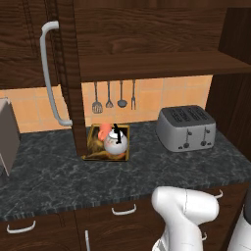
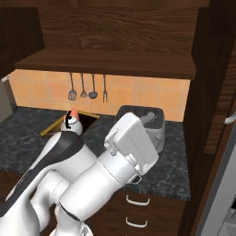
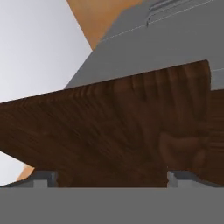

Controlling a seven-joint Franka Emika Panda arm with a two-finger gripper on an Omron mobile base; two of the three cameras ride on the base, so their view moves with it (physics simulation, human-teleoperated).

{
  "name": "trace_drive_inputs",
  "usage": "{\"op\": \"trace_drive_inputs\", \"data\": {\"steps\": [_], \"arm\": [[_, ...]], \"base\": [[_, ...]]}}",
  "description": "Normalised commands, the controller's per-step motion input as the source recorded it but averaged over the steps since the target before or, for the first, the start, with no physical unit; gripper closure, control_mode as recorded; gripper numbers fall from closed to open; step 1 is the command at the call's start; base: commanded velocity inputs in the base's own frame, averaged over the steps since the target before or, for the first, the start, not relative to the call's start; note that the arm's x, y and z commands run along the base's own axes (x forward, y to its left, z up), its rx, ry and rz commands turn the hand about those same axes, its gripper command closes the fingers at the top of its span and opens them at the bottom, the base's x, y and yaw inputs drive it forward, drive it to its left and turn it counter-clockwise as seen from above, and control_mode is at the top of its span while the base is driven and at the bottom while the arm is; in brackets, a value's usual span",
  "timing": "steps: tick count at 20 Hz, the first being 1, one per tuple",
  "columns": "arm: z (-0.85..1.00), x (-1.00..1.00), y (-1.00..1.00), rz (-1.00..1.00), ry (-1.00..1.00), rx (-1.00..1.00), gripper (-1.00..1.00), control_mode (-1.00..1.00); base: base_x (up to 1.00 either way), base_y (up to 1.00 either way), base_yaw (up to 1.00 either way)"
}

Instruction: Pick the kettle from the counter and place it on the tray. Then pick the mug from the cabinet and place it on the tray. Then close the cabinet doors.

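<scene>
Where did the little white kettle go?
The kettle sits on the tray on the dark counter, left of the grey toaster, with the orange mug right behind it.

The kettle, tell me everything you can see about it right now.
The kettle is small, round and white with a glossy look, a black arched handle and a black lid knob. It stands upright on the tray, which lies on the dark marbled counter beside the open cabinet door. An orange mug sits right behind it on the tray, close enough that I cannot tell whether they touch. Nothing grips it.
</scene>
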Motion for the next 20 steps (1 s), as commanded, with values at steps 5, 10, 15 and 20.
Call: {"op": "trace_drive_inputs", "data": {"steps": [5, 10, 15, 20], "arm": [[0.0, -1.0, -0.35, -0.05, 0.0, 0.11, -1.0, -1.0], [0.0, -0.96, -0.4, -0.02, 0.0, 0.12, -1.0, -1.0], [0.0, -0.5, -0.58, 0.02, 0.01, 0.15, -1.0, -1.0], [0.0, 0.0, -0.59, 0.16, 0.1, 0.17, -1.0, -1.0]], "base": [[0.0, 0.0, 0.0], [0.0, 0.0, 0.0], [0.0, 0.0, 0.0], [0.0, 0.0, 0.0]]}}
